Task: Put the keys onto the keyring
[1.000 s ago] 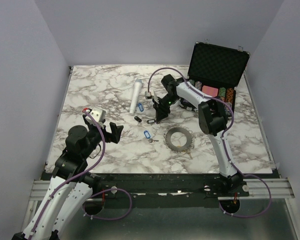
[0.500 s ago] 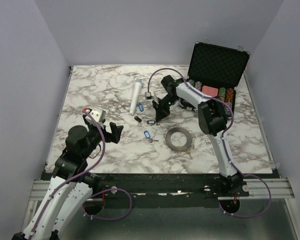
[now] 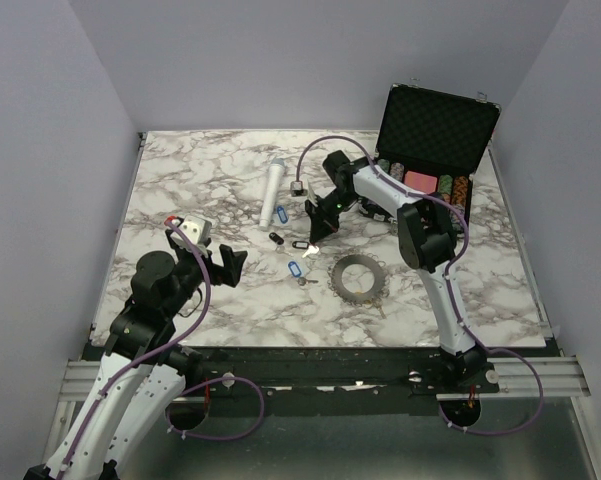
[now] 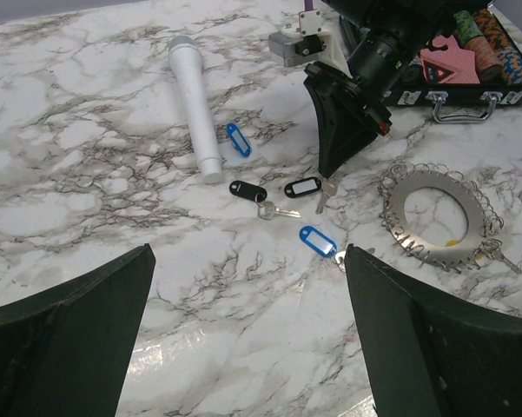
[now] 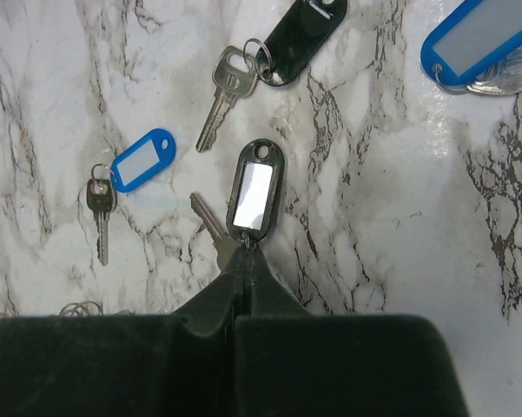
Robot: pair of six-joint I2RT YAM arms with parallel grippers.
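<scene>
Over on the left, the left gripper (image 3: 225, 265) hangs above the near-left part of the worktop (image 3: 180, 180), fingers spread wide, holding nothing, well apart from everything in play. Moving right, the white cylinder (image 4: 194, 104) lies on the marble, and just beside its near end sits the far blue-tagged key (image 4: 236, 139). Then the middle cluster: a plain black-tagged key (image 4: 246, 189), next to it the labelled key (image 5: 254, 195) with its black tag and white insert, and closer to the arms the near blue-tagged key (image 4: 318, 241). All lie loose on the worktop, none threaded.

And here is the action: the right gripper (image 5: 245, 261) is down at the labelled key, fingers pressed together right at the tag's end where the metal key joins it. That reads as a pinch on the joint, though the tips hide just what they have caught. The tag looks to be lying flat, not lifted.

Just right of that and nearer, the keyring (image 4: 440, 217) lies flat, small wire loops round its toothed rim, with what looks like a key already hanging at its right side. Far right stands the open case (image 3: 435, 130) of chips.

So the step in hand looks like picking up one loose key. The next move calls for a lift with the pinch held firm, a short carry right to the keyring, and lining the key's small ring up with a free loop
</scene>
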